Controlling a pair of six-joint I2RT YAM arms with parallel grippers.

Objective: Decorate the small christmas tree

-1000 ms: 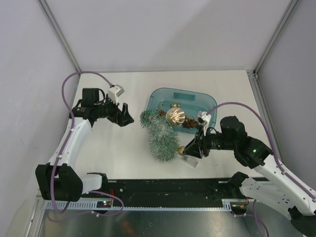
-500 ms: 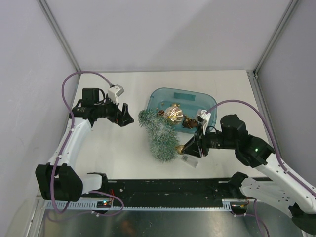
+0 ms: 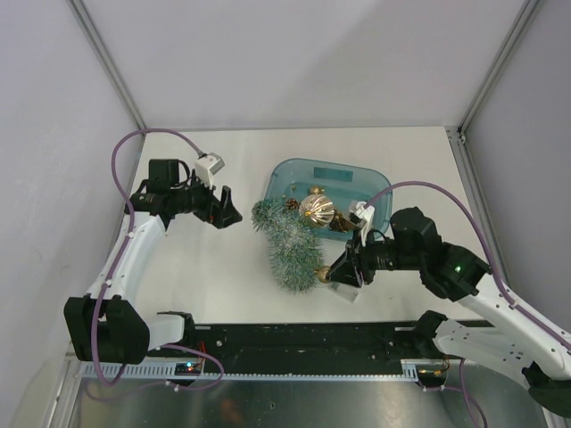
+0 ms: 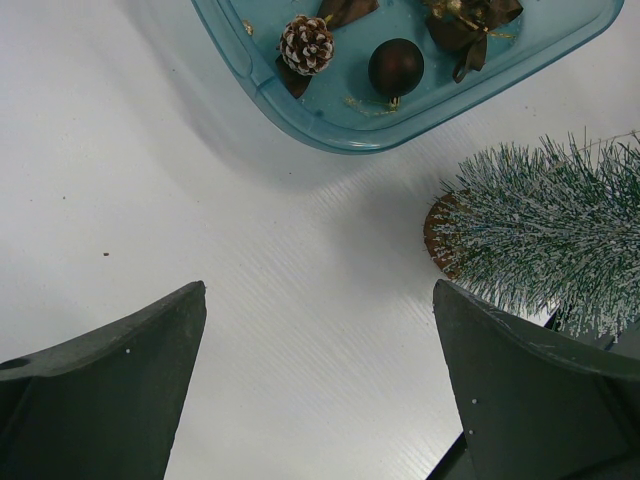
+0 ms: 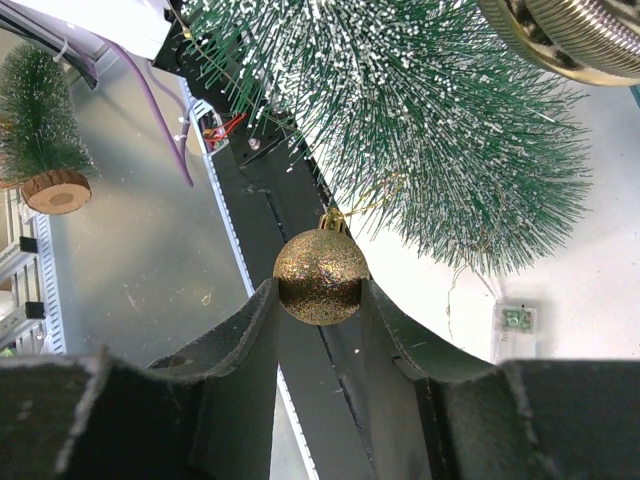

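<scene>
The small christmas tree (image 3: 287, 245) stood upright just beside the teal tub (image 3: 382, 189) and had a big striped gold ball hanging on it; the right gripper (image 5: 320, 287) pinched a gold ball (image 5: 321, 276) just in front of the tub; the left gripper (image 4: 318, 290) gaped empty to the tub's left. Hanging had barely begun, with a pinecone (image 4: 305, 45) and other ornaments waiting inside.

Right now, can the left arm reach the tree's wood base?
Probably yes: the left end effector is open, facing the wood base of the small christmas tree, with only bare table between.

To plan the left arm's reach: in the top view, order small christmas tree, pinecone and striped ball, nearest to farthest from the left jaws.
1. small christmas tree, standing on the table beside them
2. pinecone, left part of teal tub
3. striped ball, hanging on the tree
</scene>
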